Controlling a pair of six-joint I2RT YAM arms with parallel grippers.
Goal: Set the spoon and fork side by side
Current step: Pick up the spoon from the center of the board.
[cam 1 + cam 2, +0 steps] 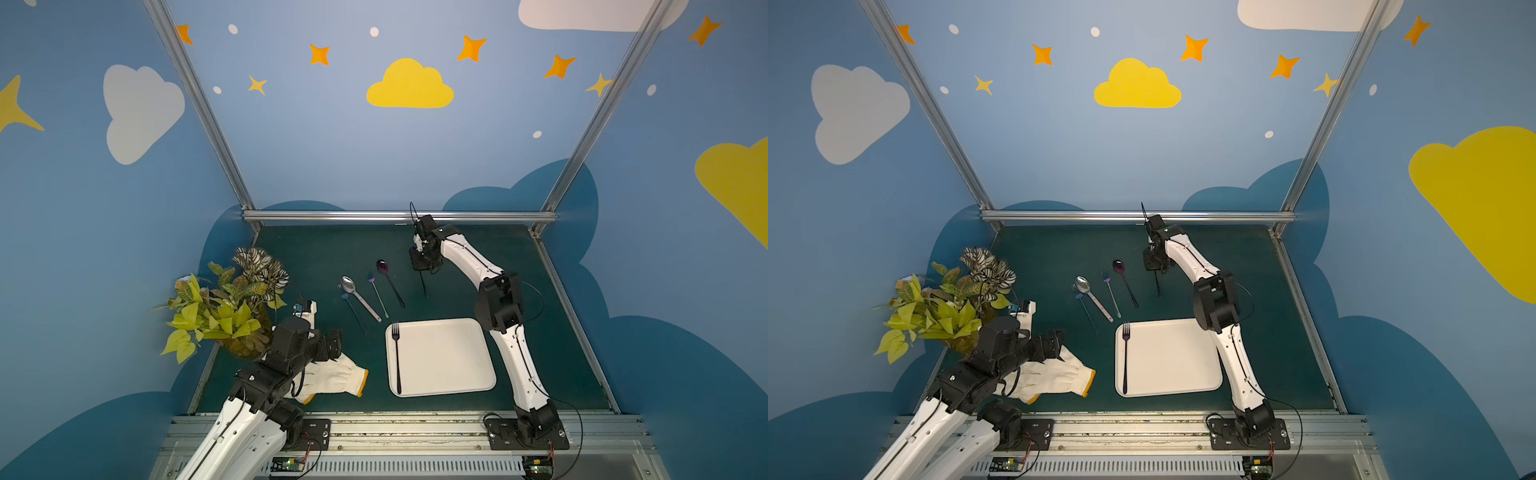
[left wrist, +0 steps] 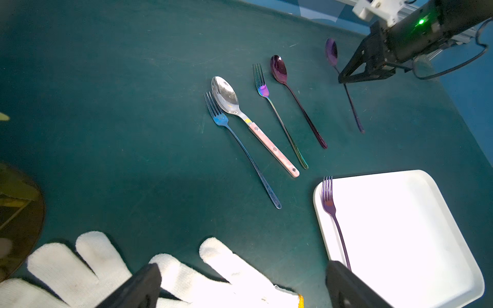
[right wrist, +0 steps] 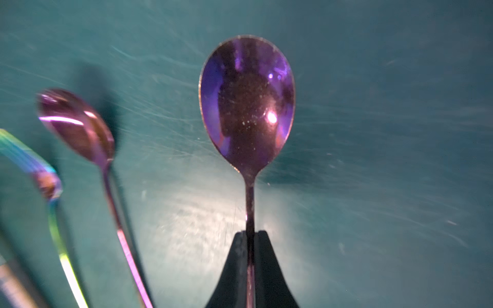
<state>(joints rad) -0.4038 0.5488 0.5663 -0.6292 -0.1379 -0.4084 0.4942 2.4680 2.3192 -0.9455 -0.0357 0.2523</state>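
Now the right pincer [image 3: 250, 236] is pinching the purple spoon [image 3: 246, 106] by its handle.
It is being held toward the counter's [image 1: 324, 249] far edge; the purple fork [image 1: 397, 357] is lying on the tray [image 1: 453, 365]; the left pincer [image 2: 240, 277] is gaping open.

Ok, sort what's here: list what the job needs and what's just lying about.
Job: violet spoon, pinched in the right claw; purple fork on the white tray.
Lying about: blue fork, pink-handled spoon, rainbow fork, magenta spoon, glove, plant.
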